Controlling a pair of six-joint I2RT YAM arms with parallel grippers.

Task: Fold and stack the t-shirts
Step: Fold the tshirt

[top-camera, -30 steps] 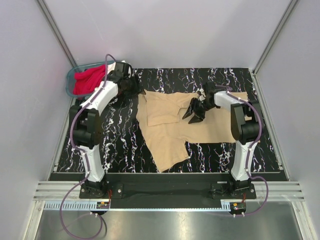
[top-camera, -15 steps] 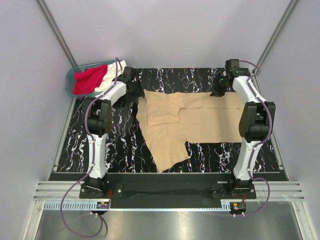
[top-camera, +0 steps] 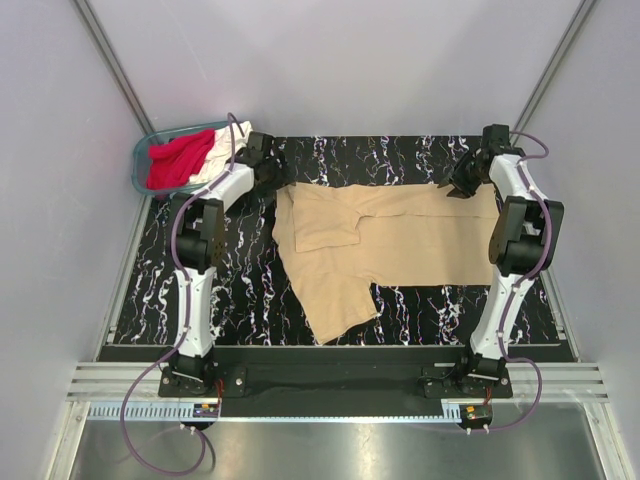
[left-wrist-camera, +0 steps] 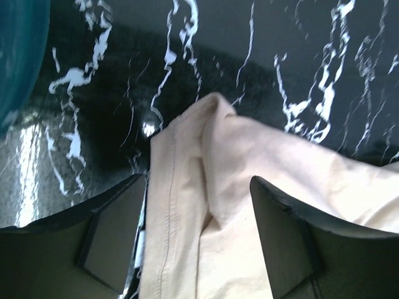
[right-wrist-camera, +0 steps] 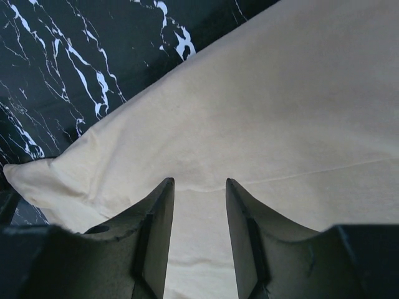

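Moving right tool [right-wrist-camera: 198, 182] from tan t-shirt [top-camera: 400, 235] middle to corner, jaws apart; left tool [left-wrist-camera: 196, 180] spread wider.

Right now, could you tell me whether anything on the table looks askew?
The tan t-shirt lies askew: a crooked flap is doubled over near its left side, and one end trails toward the near edge. The red t-shirt sits bunched in the teal basket.

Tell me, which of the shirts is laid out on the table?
The tan-beige t-shirt, spread on the black table; the red shirt and white shirt sit bunched in the teal basket.
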